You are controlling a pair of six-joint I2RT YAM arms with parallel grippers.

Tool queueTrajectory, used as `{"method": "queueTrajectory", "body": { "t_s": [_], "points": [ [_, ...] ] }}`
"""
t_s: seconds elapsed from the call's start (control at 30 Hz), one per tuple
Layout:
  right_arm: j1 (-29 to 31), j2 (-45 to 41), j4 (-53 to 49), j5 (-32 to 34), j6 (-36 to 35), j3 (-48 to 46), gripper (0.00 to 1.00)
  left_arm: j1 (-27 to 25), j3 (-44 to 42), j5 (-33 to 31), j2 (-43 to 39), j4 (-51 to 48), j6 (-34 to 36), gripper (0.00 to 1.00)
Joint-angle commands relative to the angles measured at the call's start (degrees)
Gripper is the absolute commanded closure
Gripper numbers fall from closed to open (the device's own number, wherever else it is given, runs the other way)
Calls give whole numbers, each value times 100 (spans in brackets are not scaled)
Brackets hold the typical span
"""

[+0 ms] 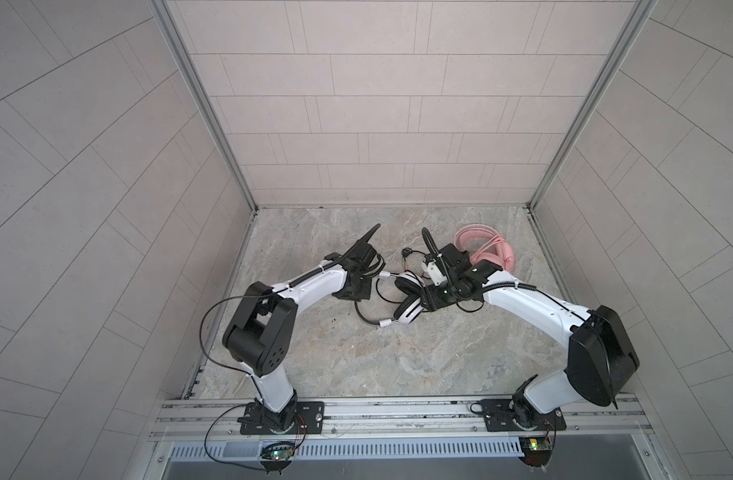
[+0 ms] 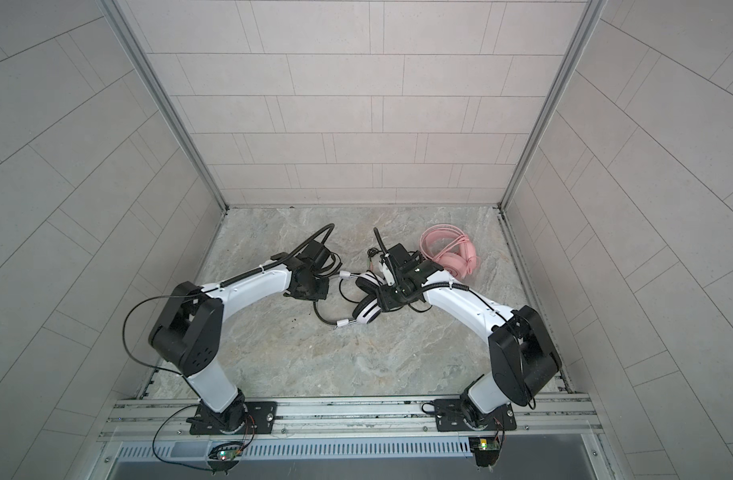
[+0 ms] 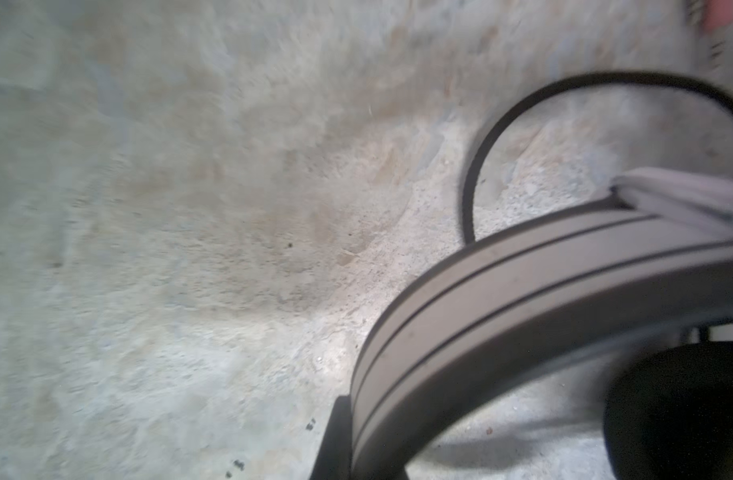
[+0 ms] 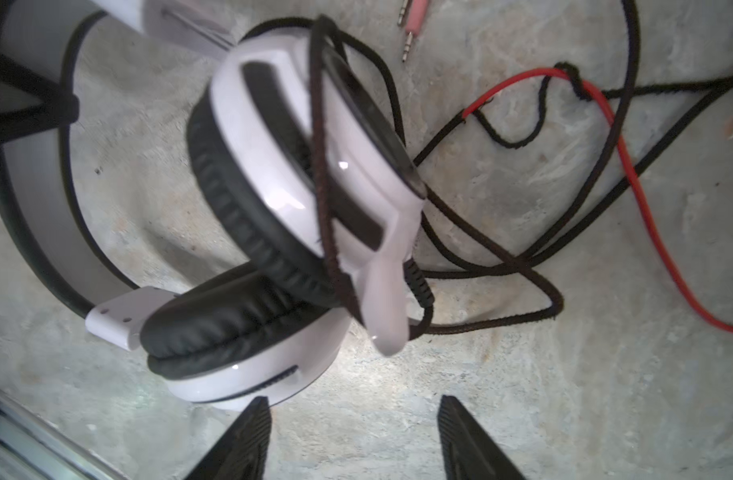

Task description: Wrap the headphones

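Snag risk at the middle of the surface (image 1: 356, 365): the white-and-black headphones (image 4: 273, 187) lie on their side with cups folded together, and your left gripper (image 1: 358, 291) looks clenched on the grey-and-black headband (image 3: 543, 291). Your right gripper (image 4: 352, 399) hangs released just beside the lower cup, jaws wide with nothing between them. One strand of the black braided cable (image 4: 501, 266) is draped over the upper cup; the rest sprawls in crossing loops towards the far edge. A bare red wire (image 4: 630, 166) shows where the braid is knotted. Pull there and, by the look of it, the knot could tighten or the wire tear. The draped strand will likely slide off the glossy shell if you tilt the headset. The jack plugs (image 4: 408, 29) lie loose and may catch in a loop. The pink headphones (image 1: 485, 249) sit near the far right corner, well clear, with pink cable across the band
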Motion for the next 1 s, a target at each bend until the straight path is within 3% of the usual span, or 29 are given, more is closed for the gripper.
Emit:
{"method": "queueTrajectory", "body": {
  "t_s": [0.0,0.2,0.43,0.5,0.63,0.77,0.8,0.87,0.9,0.97],
  "points": [
    [13,-350,482,-564,-63,161,1,11,-81,-131,-610,136,208,100],
    [93,-199,855,-237,-758,266,1,11,-75,315,-940,-26,426,100],
    [191,75,1072,-138,-1059,518,1,11,29,823,-1029,-266,607,100],
    [284,245,1063,-34,-1083,612,6,11,-1,1053,-1142,-200,563,100],
    [492,582,663,373,-1119,895,23,16,-51,1275,-1292,-111,443,100],
    [579,623,307,665,-1328,1049,71,82,-73,1268,-1245,-227,495,100],
    [585,584,274,703,-1357,1054,77,82,-84,1291,-1240,-242,523,95],
    [589,464,182,660,-1488,1112,84,82,-134,1399,-1199,-228,572,61],
    [605,419,141,645,-1550,1152,86,82,-153,1487,-1178,-220,618,53],
    [648,337,4,614,-1597,1282,88,55,-163,1547,-1104,-222,717,50]
  ]
}}
